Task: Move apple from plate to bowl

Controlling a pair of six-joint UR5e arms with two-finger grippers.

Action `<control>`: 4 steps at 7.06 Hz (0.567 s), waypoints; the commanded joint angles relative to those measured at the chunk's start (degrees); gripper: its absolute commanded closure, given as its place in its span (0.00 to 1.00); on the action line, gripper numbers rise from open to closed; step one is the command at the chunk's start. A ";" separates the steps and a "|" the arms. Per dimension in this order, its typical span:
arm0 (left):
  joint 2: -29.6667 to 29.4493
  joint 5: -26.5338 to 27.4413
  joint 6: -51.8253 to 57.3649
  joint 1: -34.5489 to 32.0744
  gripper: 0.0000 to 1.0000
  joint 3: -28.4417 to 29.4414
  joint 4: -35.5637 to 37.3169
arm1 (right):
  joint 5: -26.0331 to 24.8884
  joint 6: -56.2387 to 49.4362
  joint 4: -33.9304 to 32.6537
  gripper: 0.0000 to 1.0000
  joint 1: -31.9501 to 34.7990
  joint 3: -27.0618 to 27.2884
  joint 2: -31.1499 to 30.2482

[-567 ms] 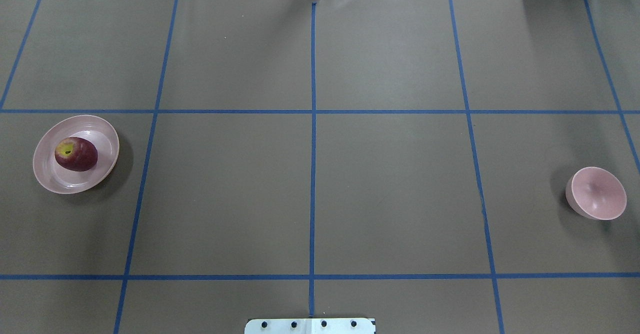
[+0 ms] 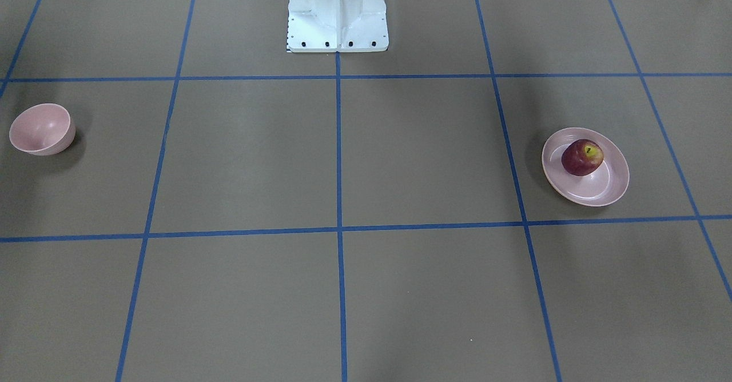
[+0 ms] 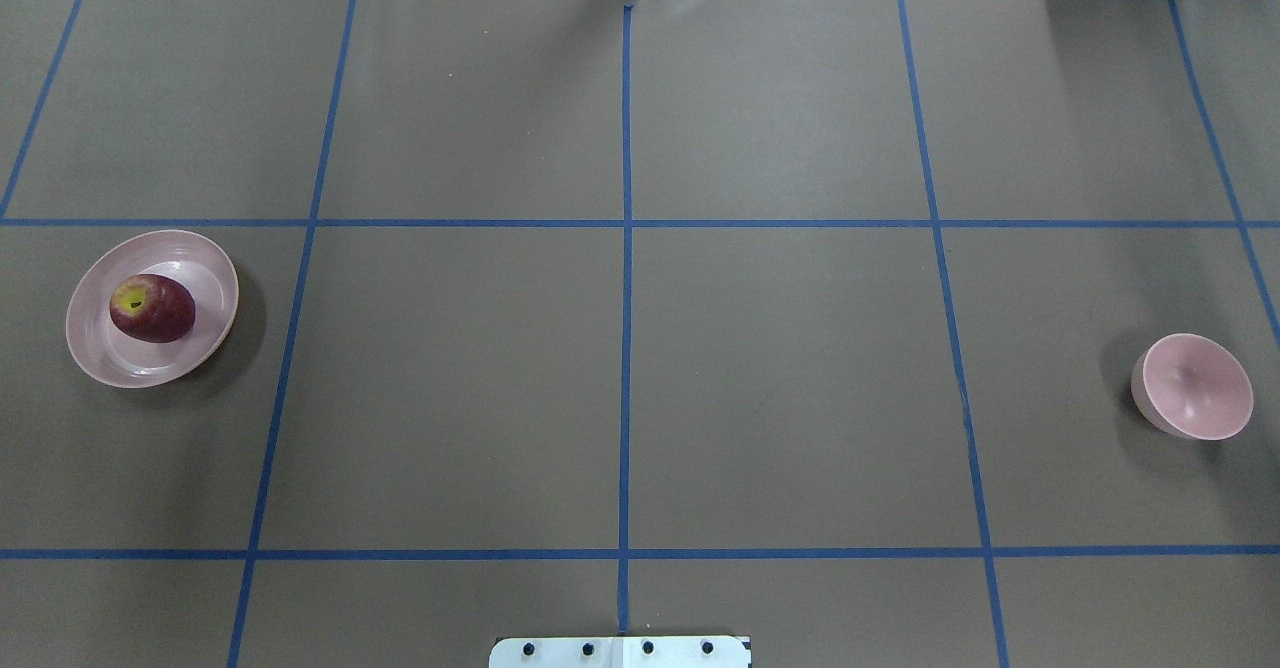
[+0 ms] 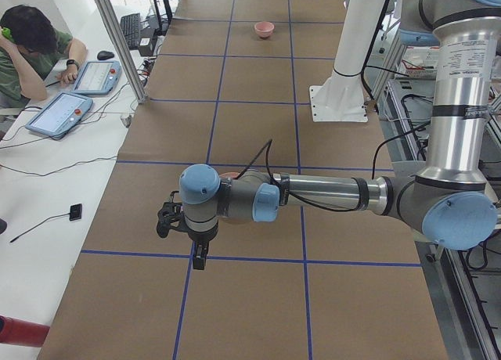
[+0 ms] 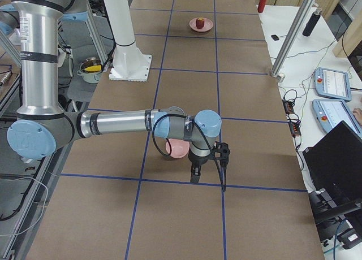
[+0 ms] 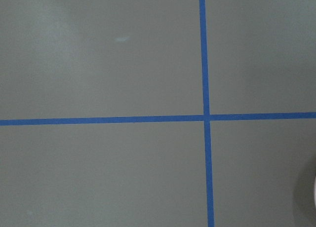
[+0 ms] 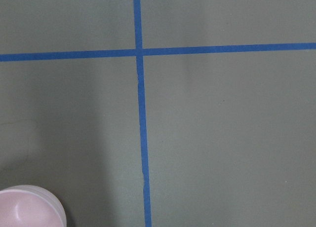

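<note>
The dark red apple (image 3: 152, 307) with a yellow stem patch lies on the pale pink plate (image 3: 150, 365) at the table's left; both also show in the front view, the apple (image 2: 582, 156) on the plate (image 2: 596, 188). The small pink bowl (image 3: 1195, 388) stands empty at the far right, and shows in the front view (image 2: 40, 128) and the right wrist view (image 7: 27, 210). My left gripper (image 4: 166, 219) hangs above the plate's area and my right gripper (image 5: 223, 151) hangs near the bowl (image 5: 176, 149). I cannot tell whether either is open or shut.
Brown table cover with blue tape grid lines. The white robot base (image 2: 337, 13) stands at the middle of the robot's side. An operator (image 4: 31, 51) sits at a side desk with tablets. A red cylinder (image 5: 261, 0) stands at a far corner.
</note>
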 commanded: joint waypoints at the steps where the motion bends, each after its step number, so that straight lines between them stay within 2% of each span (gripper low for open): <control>1: 0.07 0.48 0.01 0.00 0.01 0.16 0.00 | -0.08 0.00 0.00 0.00 0.18 0.10 0.09; 4: 0.07 0.66 0.09 0.00 0.01 0.34 0.00 | -0.25 0.43 0.00 0.00 0.27 0.01 0.00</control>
